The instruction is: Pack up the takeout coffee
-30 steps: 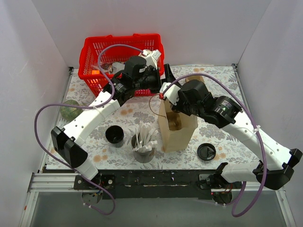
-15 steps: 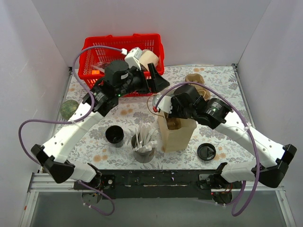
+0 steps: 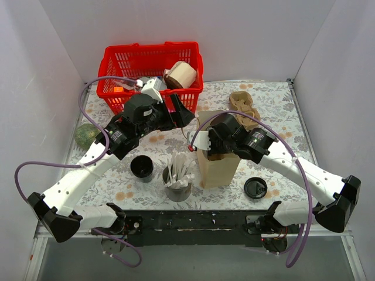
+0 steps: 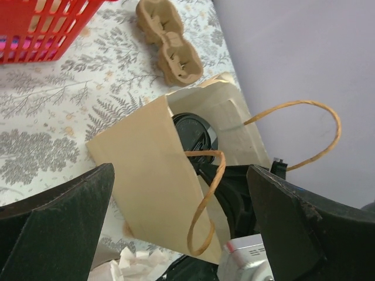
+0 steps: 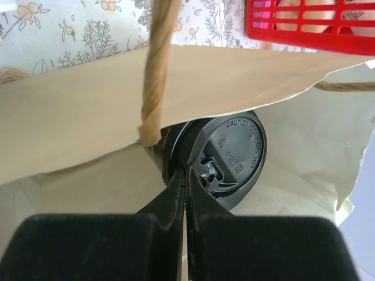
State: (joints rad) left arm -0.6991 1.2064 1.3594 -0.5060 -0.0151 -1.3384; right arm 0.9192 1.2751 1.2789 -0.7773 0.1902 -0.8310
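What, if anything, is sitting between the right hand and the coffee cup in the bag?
Nothing visible. The right hand, fingers shut together, reaches through the open mouth of the paper bag, its tips right at the lid of the takeout coffee. The twisted handle hangs beside the fingers, not across them.

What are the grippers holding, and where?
The left gripper is open, holding nothing. The right gripper is shut at the rim of the coffee cup's lid inside the paper bag; whether it pinches that rim cannot be told.

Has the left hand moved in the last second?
Yes. The left hand has drawn back toward the table's near edge and slightly left, away from the right front corner of the red basket.
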